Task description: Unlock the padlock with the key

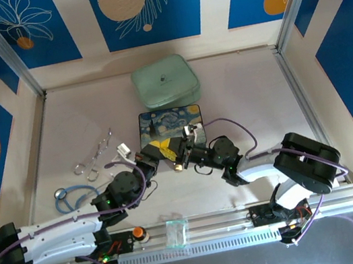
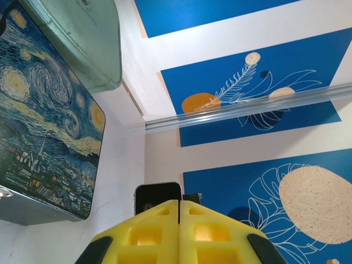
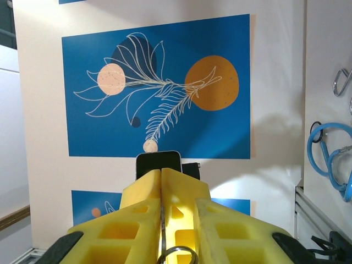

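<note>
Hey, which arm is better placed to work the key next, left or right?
Right, probably. The right gripper is part open around a thin grey metal piece with a ring end, seemingly the key. The left gripper is shut on that same piece.

The left arm (image 1: pixel 58 238) lies low and stretched along the near edge, then bends forward and inward, its wrist (image 1: pixel 123 188) angled toward the middle. The left tool (image 2: pixel 179 202) is closed, its yellow fingers (image 2: pixel 148 231) pressed flat together. The right arm (image 1: pixel 305 164) folds at a bulky elbow and reaches leftward (its wrist (image 1: pixel 224 152) sits near the centre). The right tool (image 3: pixel 161 171) has its fingers (image 3: pixel 143 198) drawn nearly together, a thin slit between them. The two tools' tips are close to each other.
</note>
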